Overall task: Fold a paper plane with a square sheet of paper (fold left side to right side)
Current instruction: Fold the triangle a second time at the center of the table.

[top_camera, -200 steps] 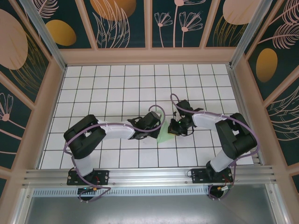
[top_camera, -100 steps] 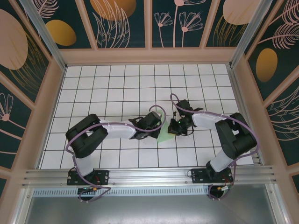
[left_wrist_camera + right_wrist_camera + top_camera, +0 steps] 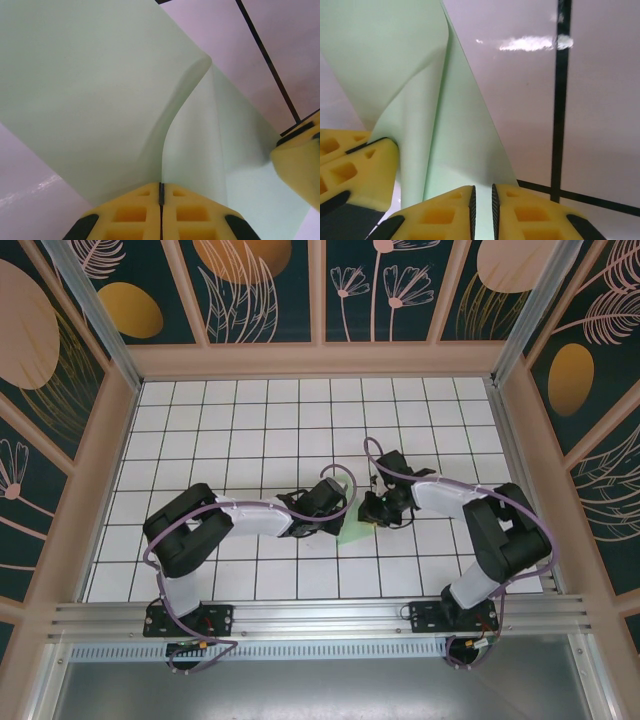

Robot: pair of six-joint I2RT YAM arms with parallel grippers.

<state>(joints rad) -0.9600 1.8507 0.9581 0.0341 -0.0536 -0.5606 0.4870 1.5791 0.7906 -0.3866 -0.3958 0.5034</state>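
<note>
The square sheet of paper [image 3: 350, 531] is pale mint green and lies partly folded on the grid floor between my two grippers. In the left wrist view the paper [image 3: 100, 90] curls up in a soft fold, and my left gripper [image 3: 161, 189] is shut on its near edge. My left gripper [image 3: 338, 510] sits at the paper's left. My right gripper [image 3: 368, 512] sits at its right. In the right wrist view the right gripper [image 3: 482, 194] has its jaws a narrow gap apart over the paper [image 3: 445, 115]. A left finger [image 3: 355, 165] shows beside it.
The white grid floor [image 3: 250, 430] stretches behind and to both sides of the arms. Wooden walls [image 3: 320, 360] frame it, and a metal rail [image 3: 320, 615] runs along the near edge. One yellow right finger [image 3: 300, 160] stands close to the paper's near edge.
My right gripper's jaws have parted a little and it has shifted slightly away from the near edge. The left gripper stays shut on the paper in nearly the same place.
</note>
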